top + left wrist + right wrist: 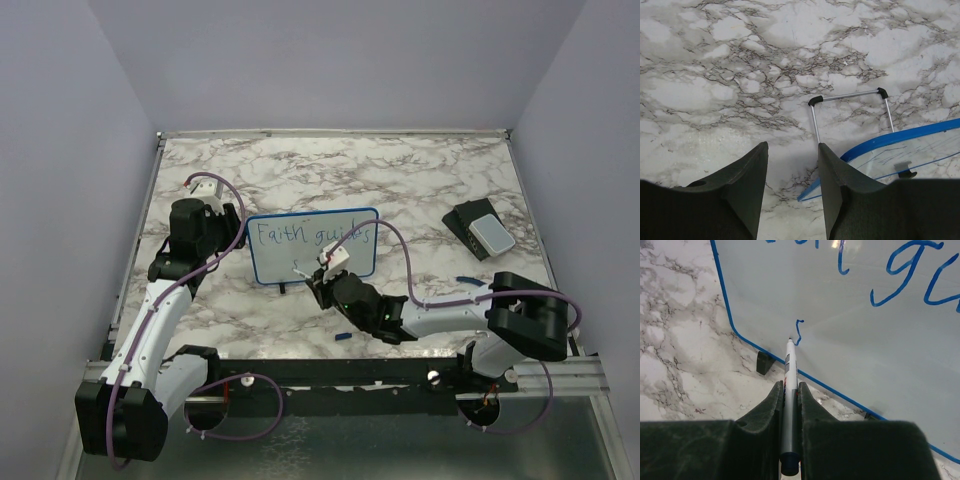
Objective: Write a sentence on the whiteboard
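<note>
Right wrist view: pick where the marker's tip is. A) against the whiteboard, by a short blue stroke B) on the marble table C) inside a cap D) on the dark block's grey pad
A: the slim silver marker, pinched between the right arm's dark fingers, has its tip at the small blue stroke on the blue-framed white whiteboard.

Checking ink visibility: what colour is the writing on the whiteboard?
The writing is blue, clearest in the right wrist view.

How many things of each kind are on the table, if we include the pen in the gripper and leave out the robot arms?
whiteboard: 1
marker pen: 1
eraser: 1
small blue bits: 2
Total: 5
</note>
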### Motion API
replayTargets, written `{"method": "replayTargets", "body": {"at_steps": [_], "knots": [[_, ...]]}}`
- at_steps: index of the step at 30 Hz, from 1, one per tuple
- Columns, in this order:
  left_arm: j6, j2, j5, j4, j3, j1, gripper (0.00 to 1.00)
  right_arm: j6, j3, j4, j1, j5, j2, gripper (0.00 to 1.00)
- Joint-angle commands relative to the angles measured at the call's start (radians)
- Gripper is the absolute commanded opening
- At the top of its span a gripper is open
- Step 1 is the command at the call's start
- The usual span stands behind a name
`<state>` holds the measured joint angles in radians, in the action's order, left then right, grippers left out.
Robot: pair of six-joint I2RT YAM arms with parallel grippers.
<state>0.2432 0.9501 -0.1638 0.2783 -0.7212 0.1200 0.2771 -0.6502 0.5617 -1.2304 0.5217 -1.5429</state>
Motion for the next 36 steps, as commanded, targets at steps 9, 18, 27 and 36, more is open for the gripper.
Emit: {"method": "replayTargets", "body": {"at_steps": [9, 18, 27, 36], "knots": [[0.0, -0.017, 0.009, 0.002, 0.013, 0.006, 0.47, -0.045, -0.01, 0.087, 0.001, -0.068, 0.015, 0.01], [-0.001, -0.019, 0.008, 0.002, 0.014, 0.006, 0.47, -0.025, 0.06, 0.073, -0.015, -0.094, 0.135, 0.01], [-0.001, -0.013, 0.009, 0.001, 0.014, 0.006, 0.47, 0.039, 0.112, 0.003, -0.015, 0.028, 0.222, 0.01], [-0.001, -0.01, 0.01, 0.0, 0.014, 0.006, 0.47, 0.041, 0.155, 0.08, -0.014, 0.031, 0.2, 0.01]]}}
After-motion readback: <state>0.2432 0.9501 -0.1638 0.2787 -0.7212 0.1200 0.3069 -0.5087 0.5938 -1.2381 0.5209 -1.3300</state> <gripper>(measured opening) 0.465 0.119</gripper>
